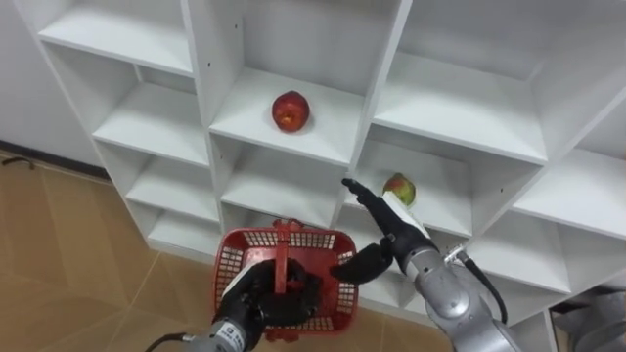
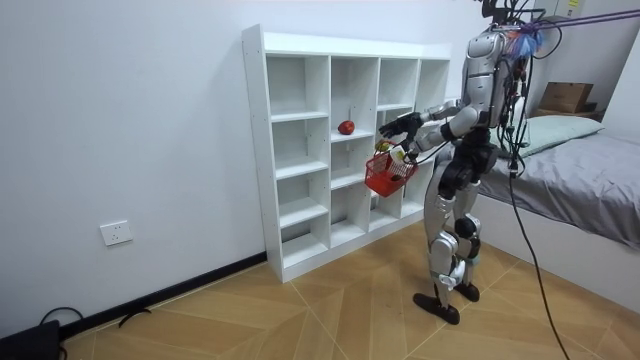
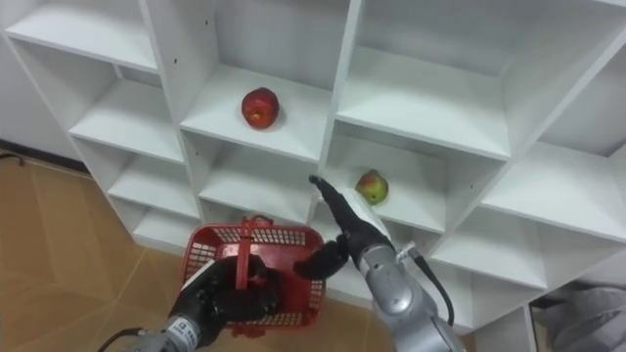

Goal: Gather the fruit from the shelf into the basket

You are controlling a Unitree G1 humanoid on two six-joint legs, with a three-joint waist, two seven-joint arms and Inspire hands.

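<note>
Left eye view: my left hand [image 1: 262, 301] was curled round the red basket [image 1: 231, 262] handle. My right hand [image 1: 389, 233] was flat, empty, and covered the green apple [image 1: 399, 186] at its lower edge.
Right eye view: the red apple [image 3: 259, 107] sat one shelf higher, one compartment left.
Room view: I couldn't make out the basket's contents.

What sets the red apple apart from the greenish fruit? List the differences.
The red apple is mostly red; the greenish fruit is green with a red blush. The red apple lies one shelf higher and one compartment left of the greenish fruit. The open right hand points toward the red apple, not the greenish fruit. Both lie on white shelves.
</note>
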